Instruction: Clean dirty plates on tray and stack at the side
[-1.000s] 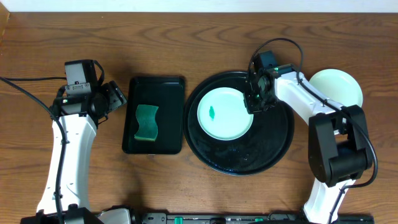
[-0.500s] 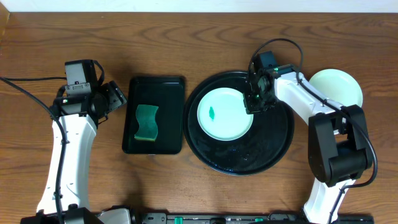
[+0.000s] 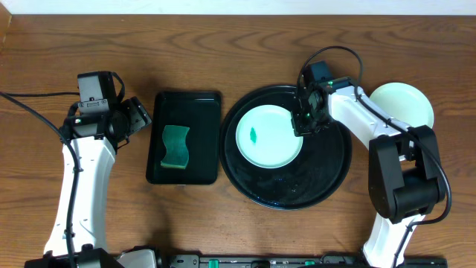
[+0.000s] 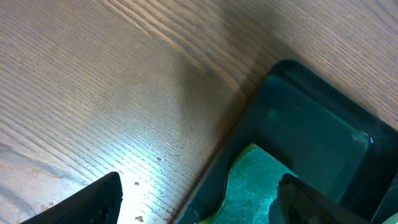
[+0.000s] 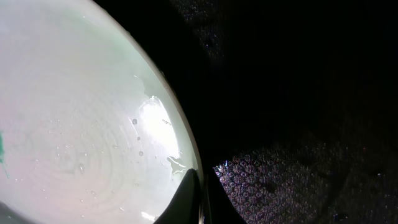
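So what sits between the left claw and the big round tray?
Between the left claw and the round tray lies a rectangular tray holding a sponge, shown overhead.

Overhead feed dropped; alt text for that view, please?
The right gripper is shut on the right rim of a mint plate with a green smear, on the round black tray. The left gripper hangs open beside a rectangular tray holding a green sponge; a second plate lies far right.
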